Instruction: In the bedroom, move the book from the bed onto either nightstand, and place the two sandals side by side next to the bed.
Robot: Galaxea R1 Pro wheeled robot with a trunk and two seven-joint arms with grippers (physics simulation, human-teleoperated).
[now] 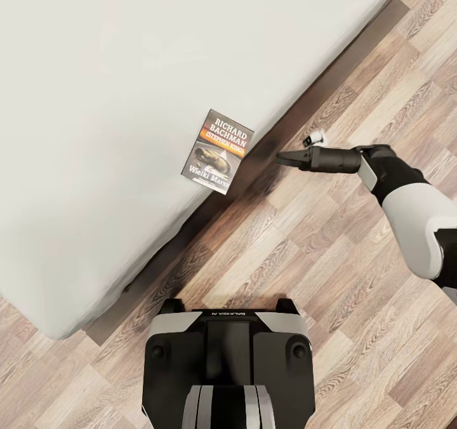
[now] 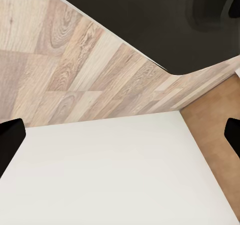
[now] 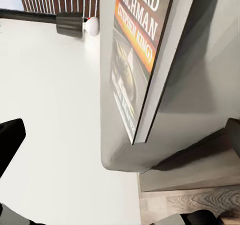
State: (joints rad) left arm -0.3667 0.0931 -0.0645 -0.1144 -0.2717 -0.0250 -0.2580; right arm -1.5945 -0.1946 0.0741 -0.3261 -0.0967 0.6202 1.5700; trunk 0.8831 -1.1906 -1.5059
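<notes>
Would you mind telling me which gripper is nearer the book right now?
The right gripper: it hangs over the floor just off the bed edge, pointing at the book. The left is not by it.

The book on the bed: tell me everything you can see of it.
The book is a thin paperback lying flat, cover up, on the pale mattress, right at the bed's edge nearest the floor. Its dark cover carries white "Richard Bachman" lettering, an orange band, a dark picture and the title "Wielki Marsz" below. It sits skewed to the bed's edge. Nothing but the mattress touches it; the right gripper hangs just off the bed's side, pointing at it, apart from it.
</notes>
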